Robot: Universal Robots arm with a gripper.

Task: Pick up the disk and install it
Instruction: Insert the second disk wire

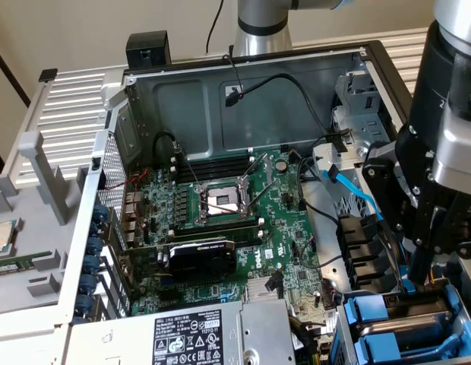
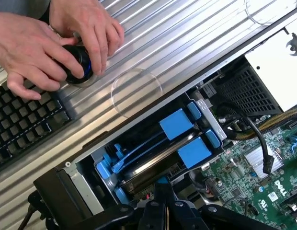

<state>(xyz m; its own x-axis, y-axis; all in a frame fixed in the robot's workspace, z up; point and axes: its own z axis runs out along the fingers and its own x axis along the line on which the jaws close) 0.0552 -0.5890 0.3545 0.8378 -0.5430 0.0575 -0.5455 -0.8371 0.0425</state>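
Gripper (image 2: pixel 160 213) with closed jaws at the drive cage of the open computer case (image 1: pixel 243 99).

I judge it best to keep the push straight along the bay rails: the disk (image 2: pixel 158 165), in its blue carrier, sits in the drive cage (image 2: pixel 105 165), at about five o'clock from the motherboard (image 1: pixel 220 220), beside a second blue-framed drive (image 2: pixel 176 123).

Silver-grey arm (image 1: pixel 456 91) with black wrist housing and blue end cap, second silver cylindrical segment behind the case, black angular gripper (image 2: pixel 160 211), bare hands (image 2: pixel 52 40)
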